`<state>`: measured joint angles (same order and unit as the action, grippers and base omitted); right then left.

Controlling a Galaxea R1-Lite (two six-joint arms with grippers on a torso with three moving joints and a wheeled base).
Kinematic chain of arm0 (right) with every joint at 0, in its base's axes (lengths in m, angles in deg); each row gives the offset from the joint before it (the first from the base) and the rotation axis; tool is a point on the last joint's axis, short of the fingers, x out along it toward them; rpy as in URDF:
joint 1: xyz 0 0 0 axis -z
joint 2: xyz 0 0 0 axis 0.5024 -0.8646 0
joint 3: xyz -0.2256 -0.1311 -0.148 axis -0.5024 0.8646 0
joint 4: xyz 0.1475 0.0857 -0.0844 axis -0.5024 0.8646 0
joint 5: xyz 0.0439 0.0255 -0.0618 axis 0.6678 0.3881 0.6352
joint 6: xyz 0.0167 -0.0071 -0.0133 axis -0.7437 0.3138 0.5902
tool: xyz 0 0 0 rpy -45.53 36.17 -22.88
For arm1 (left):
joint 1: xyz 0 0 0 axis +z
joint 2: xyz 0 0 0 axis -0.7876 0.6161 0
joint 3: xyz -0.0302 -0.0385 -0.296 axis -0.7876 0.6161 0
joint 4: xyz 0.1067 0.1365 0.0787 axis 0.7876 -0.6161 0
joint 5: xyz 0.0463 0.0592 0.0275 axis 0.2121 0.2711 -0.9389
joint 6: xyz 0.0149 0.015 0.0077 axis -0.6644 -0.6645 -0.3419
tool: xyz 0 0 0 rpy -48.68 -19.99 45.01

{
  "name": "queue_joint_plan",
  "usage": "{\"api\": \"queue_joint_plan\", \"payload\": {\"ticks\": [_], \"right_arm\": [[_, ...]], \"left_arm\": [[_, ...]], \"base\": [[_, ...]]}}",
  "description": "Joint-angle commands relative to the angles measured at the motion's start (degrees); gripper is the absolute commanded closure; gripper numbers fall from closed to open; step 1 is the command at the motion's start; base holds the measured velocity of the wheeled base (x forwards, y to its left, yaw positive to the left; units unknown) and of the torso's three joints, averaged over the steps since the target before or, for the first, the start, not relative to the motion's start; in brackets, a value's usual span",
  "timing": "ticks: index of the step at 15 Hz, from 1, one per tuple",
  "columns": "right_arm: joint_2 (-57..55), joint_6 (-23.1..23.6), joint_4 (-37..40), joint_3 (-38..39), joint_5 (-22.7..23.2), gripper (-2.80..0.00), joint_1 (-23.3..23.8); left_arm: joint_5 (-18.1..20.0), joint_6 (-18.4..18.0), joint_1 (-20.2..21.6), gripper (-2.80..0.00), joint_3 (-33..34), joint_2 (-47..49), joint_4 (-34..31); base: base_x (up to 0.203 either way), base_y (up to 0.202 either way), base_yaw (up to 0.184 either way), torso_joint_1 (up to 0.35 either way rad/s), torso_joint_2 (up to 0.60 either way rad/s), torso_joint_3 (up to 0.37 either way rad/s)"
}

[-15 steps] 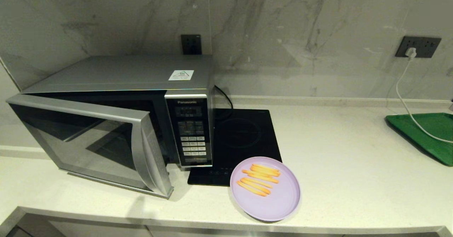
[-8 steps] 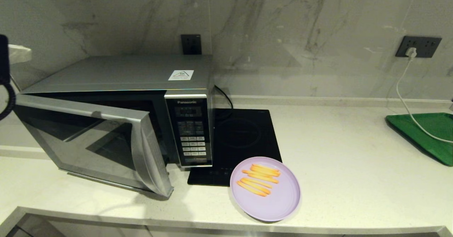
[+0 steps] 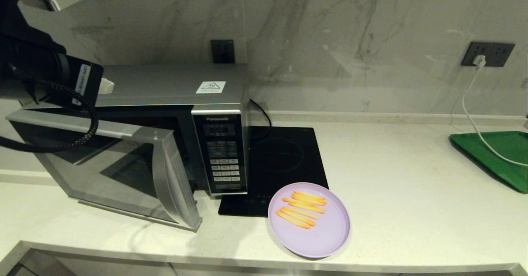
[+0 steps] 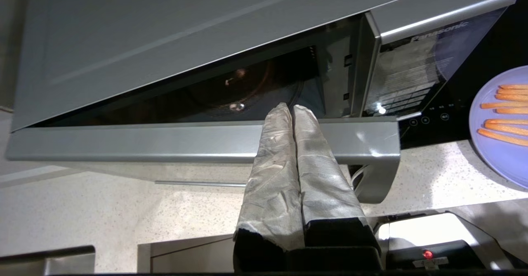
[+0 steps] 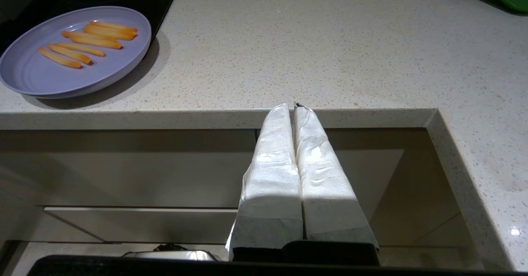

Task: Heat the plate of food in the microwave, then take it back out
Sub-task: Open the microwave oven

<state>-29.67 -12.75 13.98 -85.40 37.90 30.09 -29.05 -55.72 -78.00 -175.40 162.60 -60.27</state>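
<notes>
The lilac plate [image 3: 326,234] holding orange fry sticks [image 3: 303,210] rests on the counter near its front edge, partly over the hob's corner. To its left stands the silver microwave [image 3: 165,86] with its dark glass door [image 3: 103,164] partly swung open. My left gripper [image 3: 106,86] hangs shut and empty over the door's top edge [image 4: 165,140], its tips [image 4: 292,109] pointing into the dark cavity [image 4: 247,86]. My right gripper [image 5: 291,107] is parked shut below the counter's front edge, right of the plate [image 5: 41,78].
A flat black induction hob [image 3: 284,160] lies between the microwave and the plate. A green tray [image 3: 503,152] sits at the far right with a white cable [image 3: 474,115] running to a wall socket. Bare counter [image 3: 404,193] spreads right of the plate.
My left arm has come in from the left and risen over the top of the microwave's open door. The plate has not moved.
</notes>
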Motion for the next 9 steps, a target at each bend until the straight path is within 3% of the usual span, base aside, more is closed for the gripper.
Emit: {"api": "queue_joint_plan", "payload": {"ticks": [1,9], "right_arm": [[0.0,0.0,0.1,0.0,0.0,0.0,0.0],[0.0,0.0,0.1,0.0,0.0,0.0,0.0]], "left_arm": [[-0.1,0.9,-0.4,0.0,0.0,1.7,-1.6],[0.3,2.3,-1.0,0.0,-0.5,7.4,-1.5]], "base": [[0.0,0.0,0.0,0.0,0.0,0.0],[0.0,0.0,0.0,0.0,0.0,0.0]]}}
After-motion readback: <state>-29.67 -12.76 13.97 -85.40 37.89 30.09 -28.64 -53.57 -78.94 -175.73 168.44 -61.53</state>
